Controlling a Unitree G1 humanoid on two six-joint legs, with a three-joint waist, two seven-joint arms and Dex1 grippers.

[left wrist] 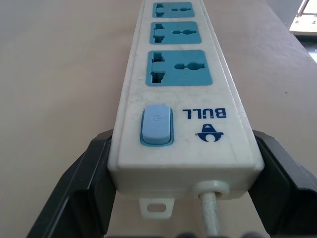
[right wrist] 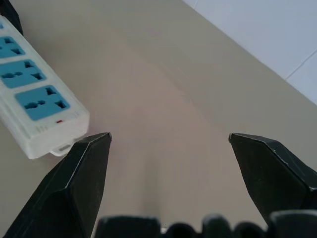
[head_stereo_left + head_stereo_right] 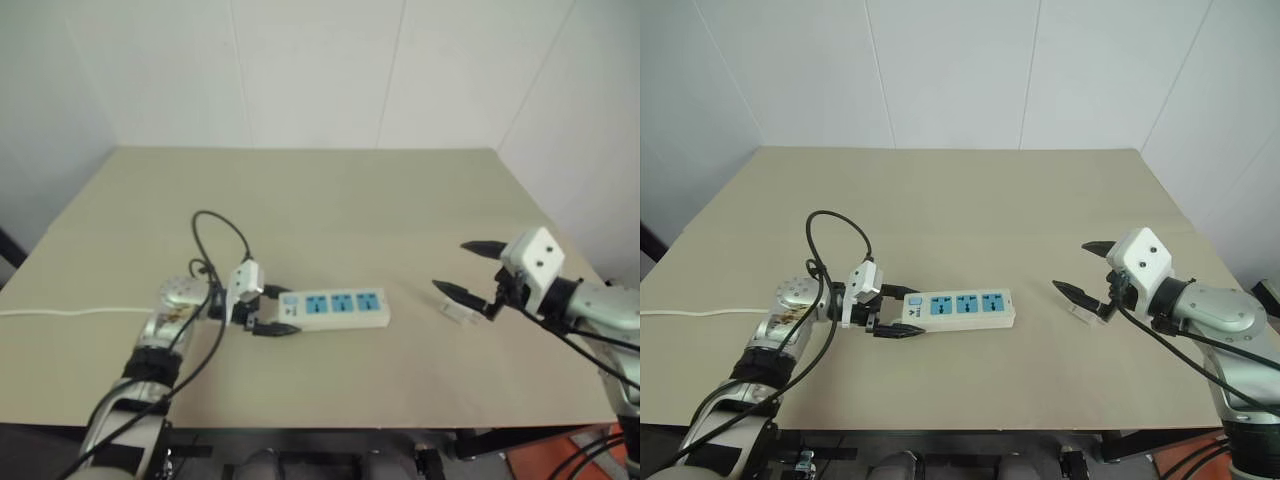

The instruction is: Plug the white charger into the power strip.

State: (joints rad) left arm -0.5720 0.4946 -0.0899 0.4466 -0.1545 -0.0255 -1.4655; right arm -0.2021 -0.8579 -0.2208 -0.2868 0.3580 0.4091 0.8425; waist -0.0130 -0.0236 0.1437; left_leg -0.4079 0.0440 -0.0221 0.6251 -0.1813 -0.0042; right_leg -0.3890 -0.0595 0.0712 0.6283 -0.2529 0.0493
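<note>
Held just above the beige tabletop [image 3: 330, 200]: the white power strip [image 3: 340, 308], long axis roughly parallel to the near edge, nearer that edge than the far one and somewhat left of the middle. Three blue sockets [image 3: 343, 301] in a row along its top face, all unoccupied; a light-blue rocker switch [image 1: 156, 124] at its left end, beside a "BULL" logo [image 1: 207, 113]. Thin white cord [image 1: 210, 213] leaving that same switch end.

Clamped on the strip's switch end: the left gripper [image 3: 268, 310], one black finger [image 1: 74, 188] pressed against each long side of the housing, cord running out between the two. Gripper pointing along the strip toward the right side of the table. A black cable [image 3: 215, 235] looping up over the left wrist. The strip's white cord [image 3: 60, 312] stretched across the tabletop to the left edge.

Well apart from the strip, toward the right edge of the tabletop: the white charger [image 3: 459, 311], a small white block resting on the surface at about the same depth as the strip. Prongs too small to make out.

Just over the charger: the right gripper [image 3: 468, 270], black fingers [image 2: 81, 183] spread wide with nothing between them, aimed toward the strip's far end. No contact between the nearer fingertip and the charger.
</note>
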